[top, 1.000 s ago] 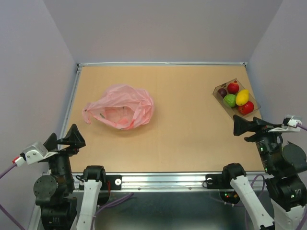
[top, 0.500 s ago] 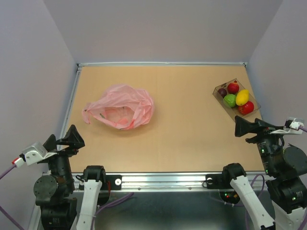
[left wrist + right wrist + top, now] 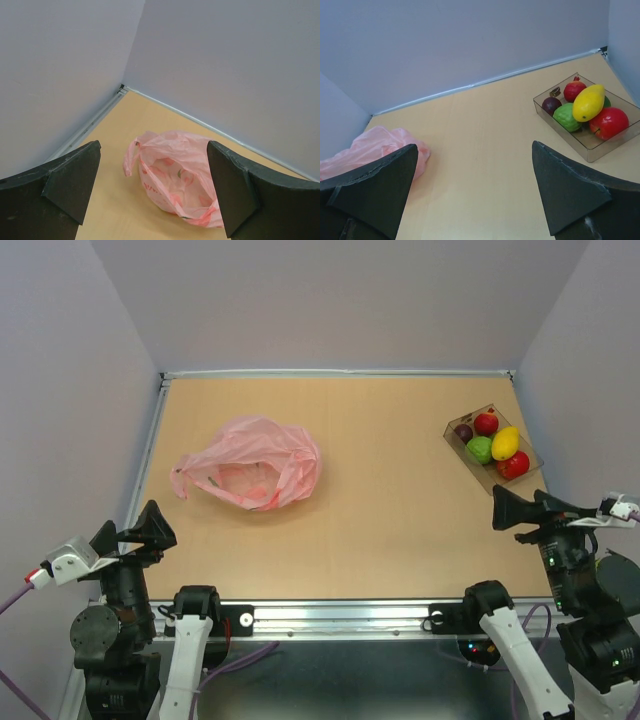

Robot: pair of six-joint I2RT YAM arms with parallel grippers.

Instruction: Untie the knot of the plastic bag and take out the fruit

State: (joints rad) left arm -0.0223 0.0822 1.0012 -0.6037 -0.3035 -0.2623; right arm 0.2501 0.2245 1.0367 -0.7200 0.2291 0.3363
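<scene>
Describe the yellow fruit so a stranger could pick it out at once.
Look to the far right of the tan table, where a clear rectangular box sits near the wall. Inside it, the yellow fruit lies just right of the green fruit. It alone is yellow and lemon-shaped; the others are red, green or dark purple.
</scene>
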